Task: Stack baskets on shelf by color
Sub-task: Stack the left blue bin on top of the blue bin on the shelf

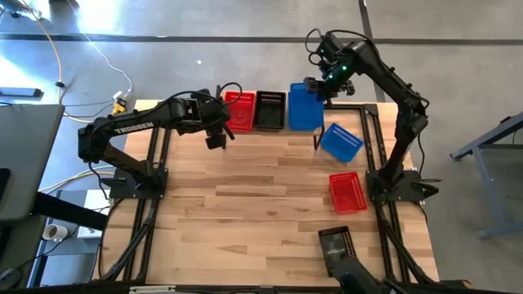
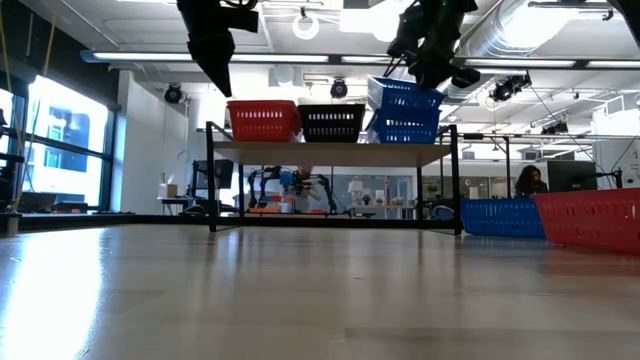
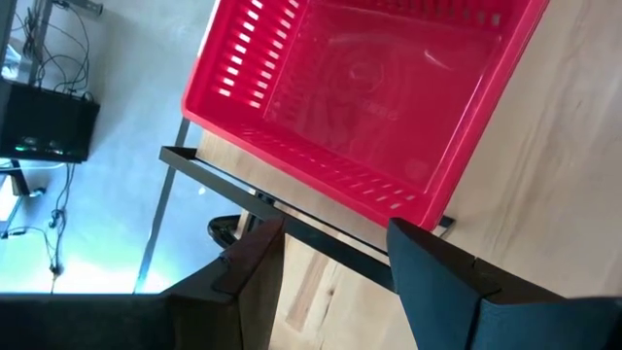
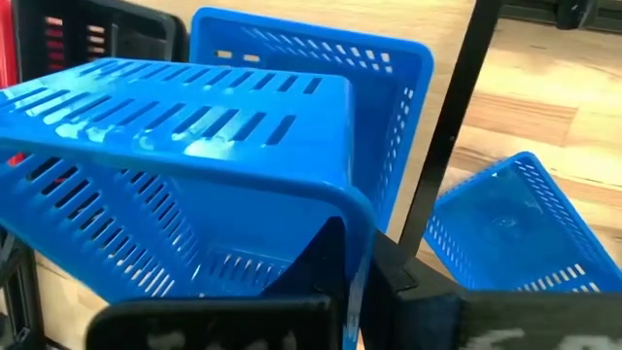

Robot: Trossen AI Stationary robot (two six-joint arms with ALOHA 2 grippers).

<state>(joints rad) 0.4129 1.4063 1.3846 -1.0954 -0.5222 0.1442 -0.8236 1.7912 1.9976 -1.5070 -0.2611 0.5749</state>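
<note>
Clamped on the rim of a blue basket [image 4: 185, 146], the right gripper [image 1: 320, 86] sits at the upper right of the high view, over the right end of the shelf [image 2: 330, 152]. Its dark fingers [image 4: 326, 262] pinch the basket's near wall in the right wrist view, and the basket hangs tilted above a second blue basket [image 4: 321, 87] that already stands on the shelf. In the low view the two blue baskets show at upper centre-right, the held one askew on top of the other.

Jaws of the left gripper [image 1: 216, 135] stand partly open and hold nothing. It hovers left of centre in the high view, just beside the shelf's left end, and its wrist view looks down on a red basket [image 3: 360, 97] filling the upper half of the frame, with the shelf's black frame bar below it.

On the shelf, from left to right in the high view, stand the red basket, a black basket [image 1: 270, 110] and the blue pair. On the tabletop [image 1: 245, 204] at right lie another blue basket [image 1: 341, 141], a second red basket [image 1: 346, 192] below it, and a black basket [image 1: 335, 245] near the bottom edge.
</note>
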